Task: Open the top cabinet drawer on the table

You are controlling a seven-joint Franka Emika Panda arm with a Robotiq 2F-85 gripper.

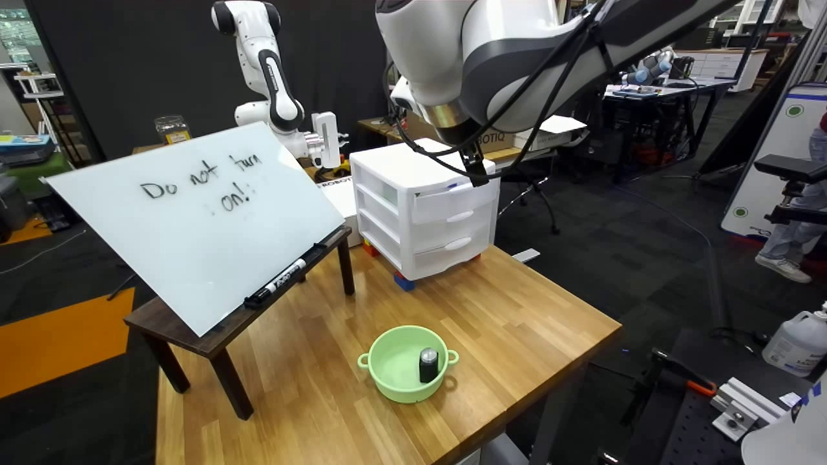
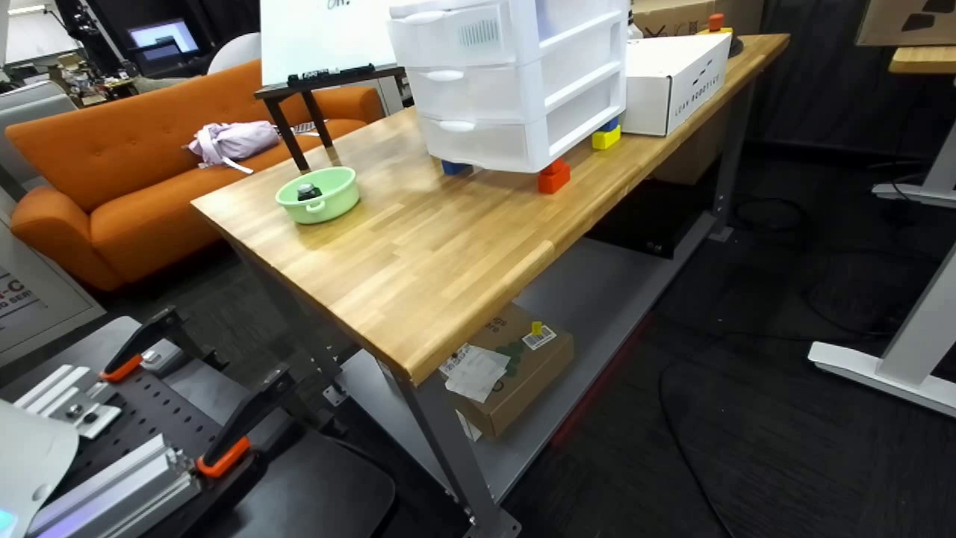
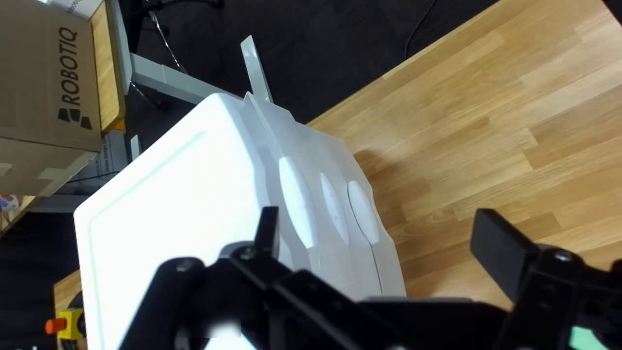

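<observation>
In an exterior view, a black curtain [image 1: 339, 58] hangs near a bright window [image 1: 15, 31] at the left edge; dark floor [image 1: 646, 239] spreads toward a desk [image 1: 685, 91] at the back. An orange sofa [image 2: 157, 187] stands before a glowing screen [image 2: 164, 40] farther off.

Table [image 1: 491, 316]: light-brown wood, patterned in paler and darker strips. Cabinet [image 1: 404, 161]: white. Top cabinet drawer [image 2: 441, 45]: translucent white, its front showing a patch [image 2: 479, 32] of fine grey stripes in an exterior view. A small mark [image 1: 451, 186] near its upper edge appears blue but is too small to confirm. The 2 drawers [image 2: 474, 96] below: translucent white. Blocks [image 2: 554, 179]: red, blue and yellow. Bowl [image 1: 402, 394]: pale green. Object [image 1: 428, 369] in the bowl: black, with a grey top. Whiteboard [image 1: 207, 258]: white, with black lettering [image 1: 208, 173]. Marker [image 1: 285, 276]: black and white. Stand [image 1: 226, 332]: dark brown. Pincer [image 3: 381, 240]: black.
</observation>
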